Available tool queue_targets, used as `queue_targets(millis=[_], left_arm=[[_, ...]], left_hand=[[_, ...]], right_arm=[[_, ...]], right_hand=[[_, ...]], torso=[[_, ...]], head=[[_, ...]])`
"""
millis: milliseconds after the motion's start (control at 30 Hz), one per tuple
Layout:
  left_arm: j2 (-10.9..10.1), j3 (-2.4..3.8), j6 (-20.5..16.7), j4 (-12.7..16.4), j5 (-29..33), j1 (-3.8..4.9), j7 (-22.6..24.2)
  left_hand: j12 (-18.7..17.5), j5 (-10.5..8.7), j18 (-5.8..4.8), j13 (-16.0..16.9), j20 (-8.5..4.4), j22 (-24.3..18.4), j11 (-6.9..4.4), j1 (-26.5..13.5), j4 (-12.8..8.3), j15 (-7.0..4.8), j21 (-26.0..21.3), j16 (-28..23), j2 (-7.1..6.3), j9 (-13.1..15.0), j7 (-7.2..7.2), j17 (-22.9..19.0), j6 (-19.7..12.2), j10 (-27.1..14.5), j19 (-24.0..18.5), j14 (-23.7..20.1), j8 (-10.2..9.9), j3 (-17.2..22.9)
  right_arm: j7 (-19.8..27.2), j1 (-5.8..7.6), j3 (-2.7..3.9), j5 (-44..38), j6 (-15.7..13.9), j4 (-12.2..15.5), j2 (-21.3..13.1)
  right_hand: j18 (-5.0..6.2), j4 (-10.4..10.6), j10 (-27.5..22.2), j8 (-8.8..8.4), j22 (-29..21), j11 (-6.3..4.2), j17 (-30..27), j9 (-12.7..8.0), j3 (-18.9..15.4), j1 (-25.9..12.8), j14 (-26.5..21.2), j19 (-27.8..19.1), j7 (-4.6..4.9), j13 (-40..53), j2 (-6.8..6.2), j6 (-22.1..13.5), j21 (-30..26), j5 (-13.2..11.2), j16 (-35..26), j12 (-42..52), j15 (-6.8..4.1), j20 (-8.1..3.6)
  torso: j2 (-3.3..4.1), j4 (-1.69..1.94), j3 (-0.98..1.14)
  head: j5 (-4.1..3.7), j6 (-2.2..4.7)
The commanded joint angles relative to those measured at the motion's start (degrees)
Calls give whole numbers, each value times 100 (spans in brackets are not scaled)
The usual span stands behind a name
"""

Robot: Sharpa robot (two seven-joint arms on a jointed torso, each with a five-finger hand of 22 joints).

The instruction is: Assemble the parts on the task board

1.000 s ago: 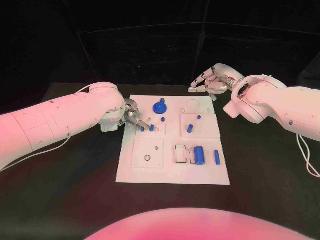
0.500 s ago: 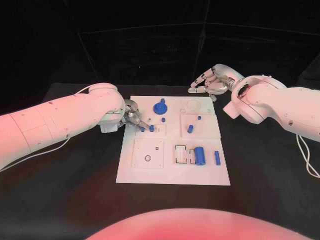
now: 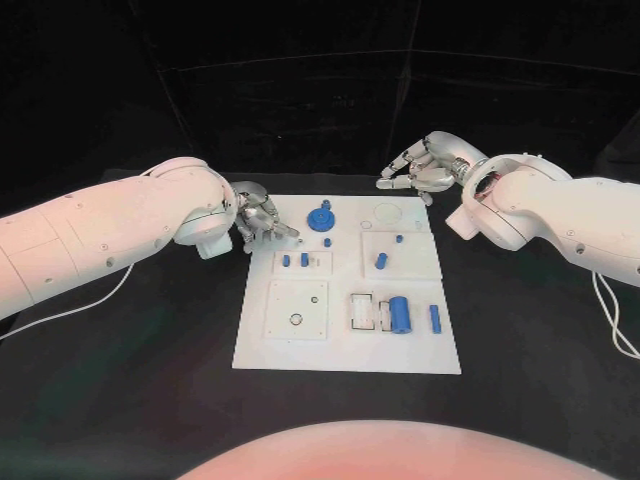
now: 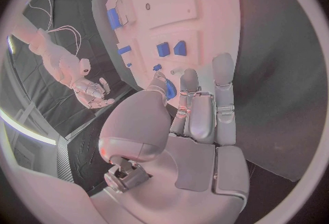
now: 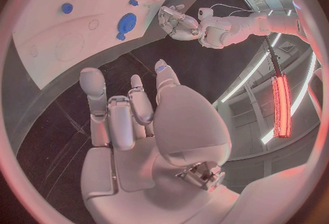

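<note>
Head view blurs both: left robot hand [image 3: 258,219] and right robot hand [image 3: 424,170] look empty, fingers apart.

A white task board [image 3: 346,340] is seen on a black table [image 3: 133,380]. Blue parts [image 3: 402,312] are noted on the board. Silver hands on white arms [image 3: 75,240] are recorded beside the board.

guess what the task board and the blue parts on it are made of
Task board: looks like matte white plastic, flat with shallow recessed outlines and no glare, though painted metal is possible. Blue parts, such as the cylinder: probably moulded or printed plastic, uniform saturated colour with a soft sheen.
</note>
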Motion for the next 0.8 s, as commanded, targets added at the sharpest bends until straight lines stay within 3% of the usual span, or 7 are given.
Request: queue_targets(millis=[33, 267, 400, 500, 633, 733, 800], left_arm=[[-30, 3, -413, 36, 407, 18, 583], [29, -32, -743, 14, 335, 17, 1543], [137, -181, -1263, -12, -196, -15, 2406], [259, -288, -1705, -74, -733, -71, 3019], [414, -354, -2019, -169, -1512, -150, 3293], [493, -386, -2090, -198, -2003, -187, 3193], [552, -399, -2049, -217, -2317, -205, 3069]], left_hand=[[-83, 20, 67, -106, 63, -251, 45, 96, 3, 66, -326, -548, -8, -84, 56, -618, -116, -171, -67, -267, -51, -72], [-455, 8, 51, -493, 251, -814, 247, 412, -59, 240, -1067, -2247, -49, -372, 245, -2459, -443, -783, -222, -1148, -226, -194], [-737, 16, 67, -725, 281, -978, 288, 1376, -609, 276, -1272, -2383, 46, -564, 250, -2571, -407, -1097, -267, -1283, -386, 168], [-1210, 7, 60, -1180, 212, -1044, 327, 2024, -1058, 296, -1341, -2452, 14, -1020, 293, -2664, 13, -997, -249, -1369, -908, 514], [-1718, 26, 54, -1690, 200, -1008, 320, 2055, -1299, 262, -1288, -2449, -157, -1485, 265, -2752, 412, -817, -241, -1335, -1487, 774], [-1874, 11, 59, -1844, 206, -966, 344, 1954, -1337, 261, -1183, -2271, -257, -1606, 285, -2678, 499, -829, -61, -1093, -1641, 814], [-1972, 11, 60, -1961, 206, -921, 339, 1875, -1373, 255, -1078, -1795, -338, -1700, 272, -2223, 575, -808, 109, -758, -1755, 867]], right_arm=[[29, 12, 3, -3, -6, 1, 2], [29, 12, 3, -3, -7, -10, 7], [35, 12, 3, -3, -15, -28, 23], [47, 12, 2, -3, -22, -45, 42], [68, 12, 2, -3, -29, -61, 71], [80, 12, 2, -3, -37, -64, 84], [88, 12, 2, -3, -49, -63, 87]], right_hand=[[82, 2, -22, 26, -9, 7, -3, -8, -30, 3, 270, -26, 7, -3, 50, -32, -22, 28, -23, -24, -42, 7], [82, 2, -22, 26, -9, 7, -3, -8, -30, 3, 270, -26, 7, -3, 50, -32, -22, 28, -23, -24, -42, 7], [82, 2, -22, 26, -9, 7, -3, -8, -30, 3, 270, -26, 7, -3, 50, -32, -22, 28, -23, -24, -42, 7], [96, 11, -163, 28, -90, 6, -90, -9, -46, 19, 250, -65, 8, -205, 64, -43, -64, 57, -74, -244, -42, 7], [157, 38, -532, 44, -480, 2, -419, -10, -107, 85, 160, -267, 8, -778, 98, -80, -293, 68, -304, -876, -47, 7], [195, 57, -749, 66, -723, -4, -598, -8, -151, 135, 116, -380, 3, -1187, 120, -99, -451, 72, -446, -1318, -52, 1], [199, 65, -782, 77, -765, -6, -624, -7, -167, 157, 114, -390, 1, -1286, 130, -106, -487, 76, -475, -1419, -55, -1]], torso=[[4, -6, -2], [6, -10, -1], [6, -5, -5], [9, -10, -7], [11, -24, -5], [16, -28, -3], [11, -22, 0]], head=[[-16, 4], [-26, 44], [-53, 85], [-55, 125], [-75, 150], [-87, 173], [-98, 181]])
